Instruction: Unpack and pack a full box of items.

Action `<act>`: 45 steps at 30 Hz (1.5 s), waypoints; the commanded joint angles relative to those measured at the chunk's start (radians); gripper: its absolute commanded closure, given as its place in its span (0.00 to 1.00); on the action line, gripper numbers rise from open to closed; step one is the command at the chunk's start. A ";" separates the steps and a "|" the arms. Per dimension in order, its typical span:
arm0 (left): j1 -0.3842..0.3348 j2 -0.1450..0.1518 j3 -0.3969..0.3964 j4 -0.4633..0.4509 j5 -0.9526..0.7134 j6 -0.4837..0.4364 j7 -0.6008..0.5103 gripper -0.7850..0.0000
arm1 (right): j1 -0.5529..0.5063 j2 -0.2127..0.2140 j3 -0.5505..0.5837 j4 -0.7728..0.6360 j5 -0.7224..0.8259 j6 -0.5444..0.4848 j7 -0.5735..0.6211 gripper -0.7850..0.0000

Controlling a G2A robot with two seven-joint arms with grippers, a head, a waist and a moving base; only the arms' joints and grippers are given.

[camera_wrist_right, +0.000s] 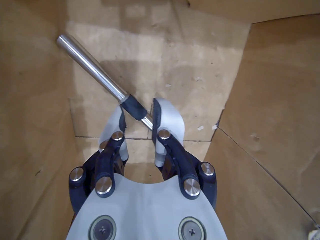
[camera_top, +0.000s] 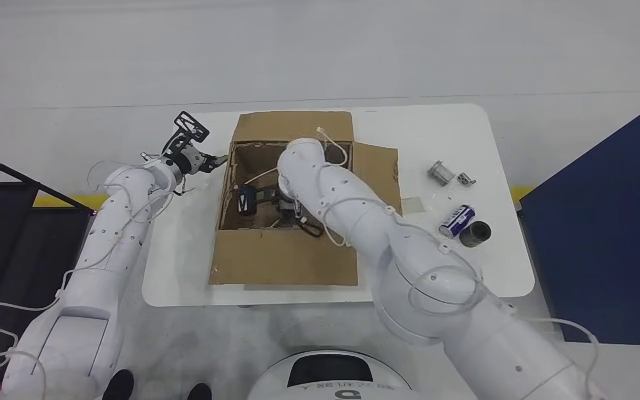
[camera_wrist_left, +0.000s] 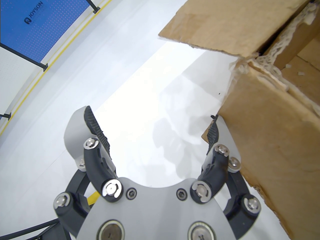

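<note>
Inside the cardboard box [camera_top: 285, 262], whose flaps lie folded outward, the right arm reaches down to the floor of the carton. The right pincer [camera_wrist_right: 138, 112] is partly open around a metal rod [camera_wrist_right: 92, 68], just past a black sleeve near one end. The far end of the rod points into a bottom corner of the box. That spot near one end looks chosen because the walls leave room to come at the rod only from above.

Outside the box, at its far left corner, the left pincer [camera_wrist_left: 152, 123] is spread apart and holds nothing. One pad rests against the outer wall, probably to steady the carton while the other arm works.

Beside the box on the right lie the unpacked items: a dark ring [camera_top: 477, 234], a blue-and-white cylinder [camera_top: 457, 219], a small metal part [camera_top: 441, 172] and a white packet [camera_top: 415, 204]. With those out and the rod not yet lifted clear, unpacking seems close to done.

Box and items sit on a white tabletop [camera_top: 440, 130]. A pale floor with a yellow line surrounds it, with a blue panel [camera_wrist_left: 37, 18] beyond.
</note>
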 commanded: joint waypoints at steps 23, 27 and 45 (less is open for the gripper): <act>0.000 0.000 0.000 0.000 0.000 0.000 0.000 0.00 | -0.031 -0.007 -0.001 0.003 -0.014 -0.004 0.040 0.78; 0.000 0.000 0.000 0.000 0.000 0.000 0.000 0.00 | -0.031 -0.007 -0.001 0.003 -0.014 -0.004 0.040 0.98; 0.000 0.000 0.000 0.000 0.000 0.000 0.000 0.00 | 0.000 -0.002 0.024 0.089 0.035 0.096 0.156 0.00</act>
